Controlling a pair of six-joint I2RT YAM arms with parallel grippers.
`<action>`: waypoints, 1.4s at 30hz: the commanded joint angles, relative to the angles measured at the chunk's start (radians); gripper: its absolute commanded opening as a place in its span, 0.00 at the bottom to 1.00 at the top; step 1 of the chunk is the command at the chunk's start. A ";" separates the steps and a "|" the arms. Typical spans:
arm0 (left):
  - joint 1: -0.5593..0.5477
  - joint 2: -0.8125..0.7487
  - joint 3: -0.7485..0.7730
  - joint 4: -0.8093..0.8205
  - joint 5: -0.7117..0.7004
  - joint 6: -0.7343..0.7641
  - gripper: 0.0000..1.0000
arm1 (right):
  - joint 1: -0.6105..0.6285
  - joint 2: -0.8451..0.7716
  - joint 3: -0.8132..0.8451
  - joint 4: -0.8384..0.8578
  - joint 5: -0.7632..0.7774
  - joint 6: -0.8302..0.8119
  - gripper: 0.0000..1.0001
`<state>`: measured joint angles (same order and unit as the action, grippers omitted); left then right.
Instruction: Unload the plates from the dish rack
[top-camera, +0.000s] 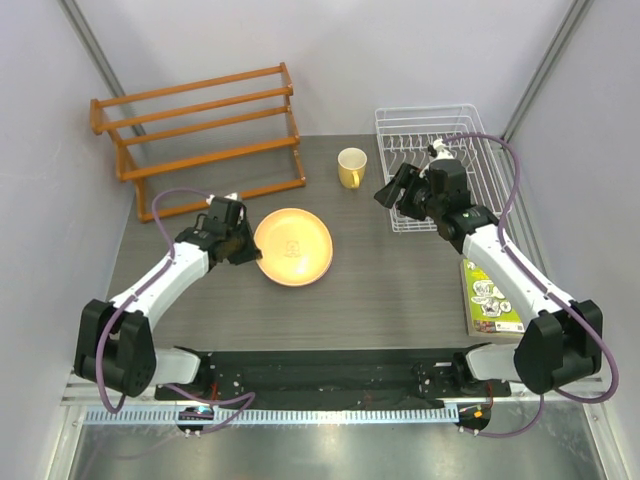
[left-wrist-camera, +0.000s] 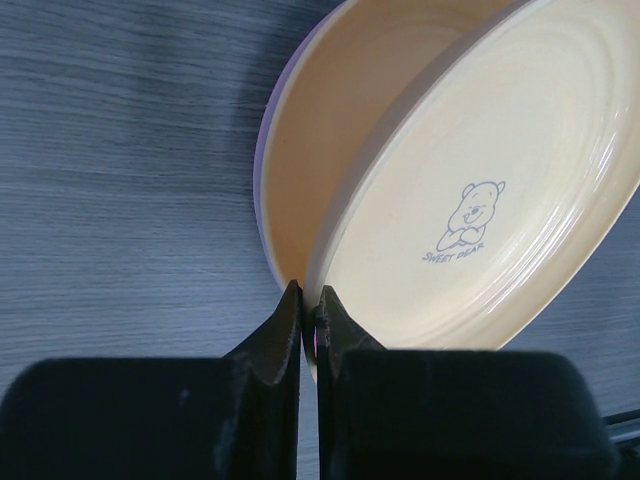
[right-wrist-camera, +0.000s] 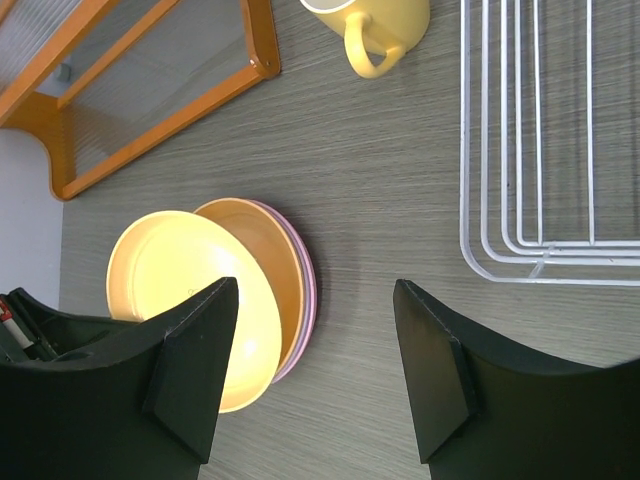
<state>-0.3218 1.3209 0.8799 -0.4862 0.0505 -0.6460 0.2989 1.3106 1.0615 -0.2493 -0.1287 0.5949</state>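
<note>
A pale yellow plate (top-camera: 293, 246) with a grey bear drawing (left-wrist-camera: 470, 215), orange plate (right-wrist-camera: 265, 240), lilac plate (right-wrist-camera: 310, 290), yellow mug (top-camera: 351, 167), white dish rack (top-camera: 425, 109), orange wooden rack (top-camera: 190, 85), grey streaky tabletop (top-camera: 390, 285), green-and-white book (top-camera: 490, 298) at 4 o'clock.

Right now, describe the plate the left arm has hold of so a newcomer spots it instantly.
On the dark table, look left of centre for the stack of plates beside the left arm. The top plate is pale yellow-orange, tilted up off the stack, its rim pinched in the left fingers. Unlike the deeper orange plate beneath, it shows a small bear drawing.
</note>
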 joint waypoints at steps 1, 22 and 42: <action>0.003 0.038 0.005 0.066 -0.018 0.002 0.00 | -0.003 0.007 0.045 0.018 0.000 -0.017 0.69; 0.006 0.005 0.056 0.077 -0.018 0.046 0.99 | -0.009 -0.039 0.032 -0.036 0.201 -0.121 0.71; 0.004 -0.170 0.177 0.050 -0.066 0.170 1.00 | -0.012 -0.091 -0.001 -0.074 0.463 -0.250 0.76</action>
<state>-0.3183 1.2343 1.0157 -0.4911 -0.0113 -0.5362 0.2913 1.2804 1.0618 -0.3382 0.2203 0.3996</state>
